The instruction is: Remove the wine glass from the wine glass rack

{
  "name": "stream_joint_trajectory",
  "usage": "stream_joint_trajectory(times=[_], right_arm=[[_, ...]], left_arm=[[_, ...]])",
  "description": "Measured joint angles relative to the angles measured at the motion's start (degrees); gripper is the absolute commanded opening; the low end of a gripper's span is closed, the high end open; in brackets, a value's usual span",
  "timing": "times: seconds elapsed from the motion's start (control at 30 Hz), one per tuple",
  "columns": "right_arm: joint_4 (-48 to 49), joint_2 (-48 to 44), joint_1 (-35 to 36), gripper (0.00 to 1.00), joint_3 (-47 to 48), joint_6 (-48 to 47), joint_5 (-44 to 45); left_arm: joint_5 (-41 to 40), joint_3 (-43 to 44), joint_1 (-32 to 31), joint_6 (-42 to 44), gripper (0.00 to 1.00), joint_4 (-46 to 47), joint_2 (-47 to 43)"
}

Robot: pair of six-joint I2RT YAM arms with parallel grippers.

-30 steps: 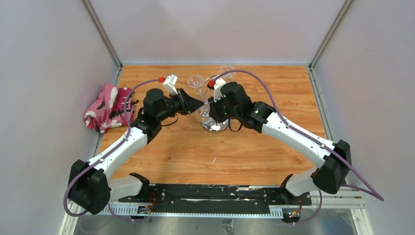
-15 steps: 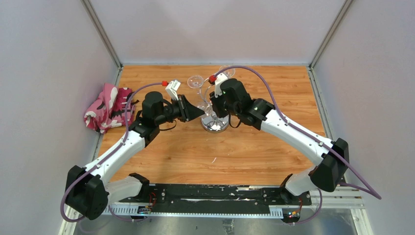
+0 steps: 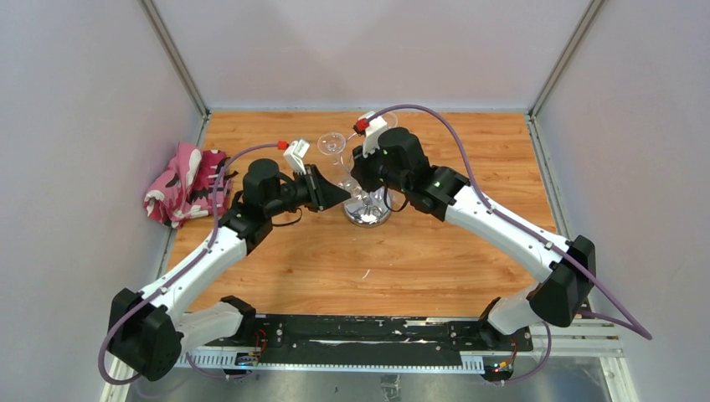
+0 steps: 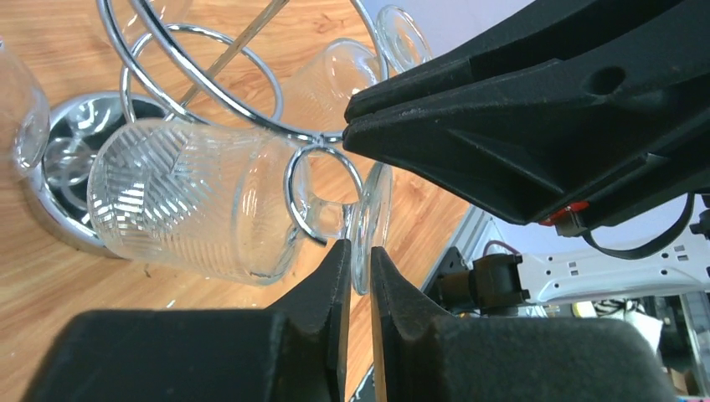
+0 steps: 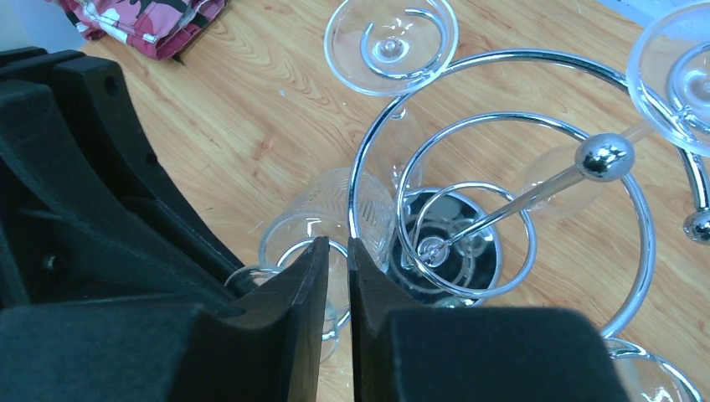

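Observation:
The chrome wine glass rack (image 3: pixel 368 215) stands mid-table; its rings (image 5: pixel 636 209) and ball-topped pole (image 5: pixel 604 155) fill the right wrist view. A ribbed wine glass (image 4: pixel 184 209) hangs upside down by its stem in a curled hook (image 4: pixel 322 180). My left gripper (image 4: pixel 360 251) is shut on the thin edge of that glass's foot (image 4: pixel 373 209); from above it sits just left of the rack (image 3: pixel 343 195). My right gripper (image 5: pixel 337 247) is closed at the left edge of the rack's big wire ring (image 5: pixel 356 193), right above the same glass (image 5: pixel 314 222).
Other glasses hang on the rack: one foot on the far left (image 5: pixel 391 42), one at the right (image 5: pixel 678 75). A pink patterned cloth (image 3: pixel 184 182) lies at the table's left edge. Grey walls enclose the table on three sides.
The left gripper has shifted a little nearer with the glass foot in it. The right wrist has moved up and toward the back of the rack.

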Motion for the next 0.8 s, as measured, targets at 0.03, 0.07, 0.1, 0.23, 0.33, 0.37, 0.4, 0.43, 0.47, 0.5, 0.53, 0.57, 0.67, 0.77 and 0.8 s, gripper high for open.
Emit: stream_joint_trajectory(times=[0.03, 0.07, 0.1, 0.23, 0.33, 0.37, 0.4, 0.43, 0.47, 0.5, 0.53, 0.57, 0.67, 0.77, 0.8], right_arm=[[0.26, 0.00, 0.00, 0.19, 0.00, 0.02, -0.02], [0.39, 0.00, 0.00, 0.19, 0.00, 0.00, 0.00], [0.48, 0.00, 0.00, 0.19, 0.00, 0.02, -0.02], [0.87, 0.00, 0.00, 0.19, 0.00, 0.02, -0.04], [0.98, 0.00, 0.00, 0.19, 0.00, 0.00, -0.04], [1.01, 0.00, 0.00, 0.19, 0.00, 0.00, -0.04], [1.03, 0.00, 0.00, 0.19, -0.02, 0.02, -0.04], [1.05, 0.00, 0.00, 0.19, -0.02, 0.00, -0.04], [1.07, 0.00, 0.00, 0.19, -0.02, 0.00, -0.04], [1.07, 0.00, 0.00, 0.19, -0.02, 0.00, -0.04], [1.07, 0.00, 0.00, 0.20, -0.02, 0.02, -0.04], [1.07, 0.00, 0.00, 0.19, -0.02, 0.00, -0.04], [1.20, 0.00, 0.00, 0.19, -0.11, 0.02, -0.04], [1.20, 0.00, 0.00, 0.20, -0.13, 0.02, -0.04], [1.25, 0.00, 0.00, 0.20, -0.13, 0.02, -0.04]], left_arm=[[-0.63, 0.00, -0.07, -0.13, 0.01, -0.44, -0.61], [-0.96, 0.00, -0.11, -0.13, 0.00, -0.94, -1.11], [-1.53, 0.00, -0.13, -0.31, 0.00, -1.33, -1.57], [-3.21, 0.13, -0.20, -0.66, 0.00, -4.31, -3.15], [-3.85, 1.07, -0.22, -1.05, 0.00, -6.27, -3.41], [-3.89, 1.27, -0.22, -1.29, 0.00, -6.58, -3.41], [-4.00, 1.40, -0.22, -1.64, 0.00, -6.95, -3.41], [-4.00, 1.42, -0.22, -1.97, 0.00, -7.04, -3.41], [-3.98, 1.42, -0.22, -2.60, 0.00, -7.10, -3.41], [-3.96, 1.42, -0.22, -3.41, 0.00, -7.06, -3.41], [-3.85, 1.42, -0.22, -4.07, 0.00, -6.99, -3.41], [-3.67, 1.42, -0.22, -5.01, 0.00, -6.93, -3.37], [-3.17, 1.46, -0.22, -7.82, 0.00, -6.80, -3.13], [-2.51, 1.51, -0.22, -11.26, 0.00, -6.45, -2.93], [-2.19, 1.51, -0.22, -12.24, 0.00, -6.32, -2.84]])
